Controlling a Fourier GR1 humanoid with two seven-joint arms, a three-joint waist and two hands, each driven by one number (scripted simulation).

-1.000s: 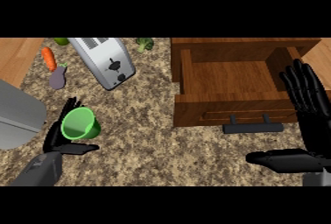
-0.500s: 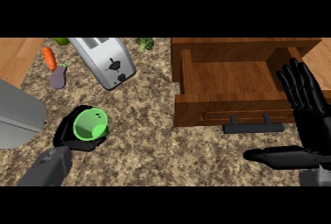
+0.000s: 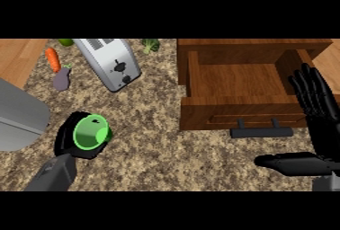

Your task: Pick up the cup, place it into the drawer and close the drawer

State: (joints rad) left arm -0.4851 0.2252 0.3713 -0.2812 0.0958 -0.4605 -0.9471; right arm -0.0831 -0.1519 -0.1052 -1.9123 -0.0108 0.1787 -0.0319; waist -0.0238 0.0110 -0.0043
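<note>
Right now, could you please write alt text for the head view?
The left hand curls round a green cup at the left of the speckled counter; the right hand rests open by the open wooden drawer. A toaster lies farther back.

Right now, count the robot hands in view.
2. The left hand is curled round the green cup at lower left; the right hand rests open beside the drawer.

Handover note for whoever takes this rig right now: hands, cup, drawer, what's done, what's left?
Left hand: curled round the green cup, at the left of the counter.
Right hand: open, resting at the view's right edge by the drawer.
Drawer: open.
Done: cup grasped.
Left: carry the cup into the drawer, release it, push the drawer shut.
</note>
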